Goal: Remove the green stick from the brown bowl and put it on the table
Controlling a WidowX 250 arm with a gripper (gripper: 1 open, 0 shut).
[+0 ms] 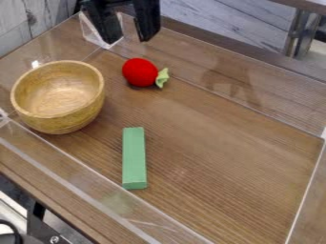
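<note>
The gripper (128, 30) is cut off by the top edge above its two dark fingers, its arm out of view, and the table (230, 124) runs past the right and bottom edges.

Black gripper (125, 29), two dark jaws
</note>
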